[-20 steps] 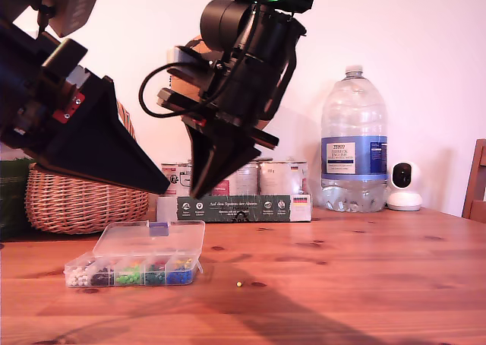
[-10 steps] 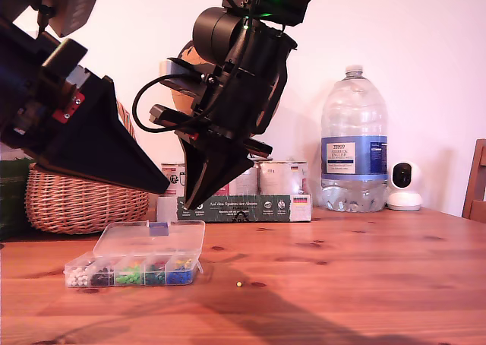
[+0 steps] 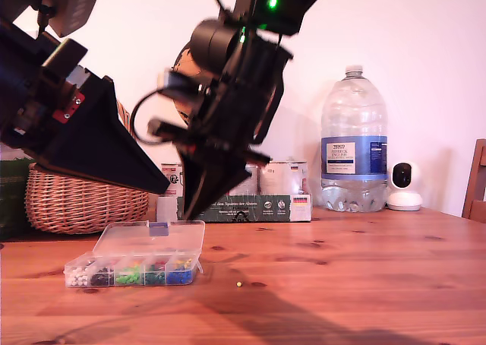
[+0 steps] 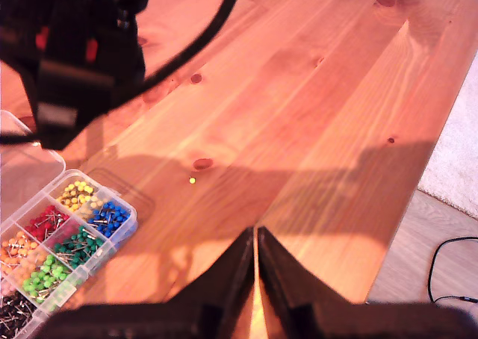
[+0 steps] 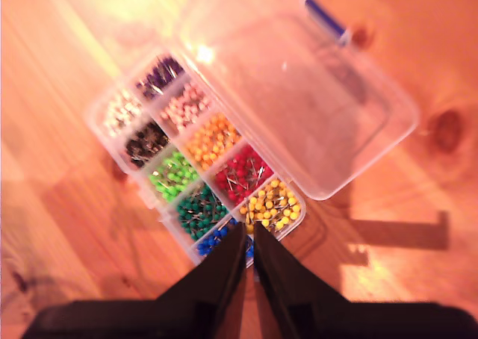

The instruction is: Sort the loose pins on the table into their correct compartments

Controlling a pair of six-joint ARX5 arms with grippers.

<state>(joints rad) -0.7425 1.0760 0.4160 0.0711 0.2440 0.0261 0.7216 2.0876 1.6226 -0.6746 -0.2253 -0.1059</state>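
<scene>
Both claws are held together, nothing between them — my second claw (image 5: 246, 242) is poised over the compartments (image 5: 202, 167), while one yellow pin (image 4: 193, 180) lies loose on the worktop (image 4: 314, 107), just right of the box in the exterior view.

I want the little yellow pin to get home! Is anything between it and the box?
Nothing visible. Only bare table lies between the yellow pin and the organizer box, whose lid is open. My second gripper hangs above the box.

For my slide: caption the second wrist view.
My second gripper, shut, hovers above the open organizer box of colour-sorted pins.
</scene>
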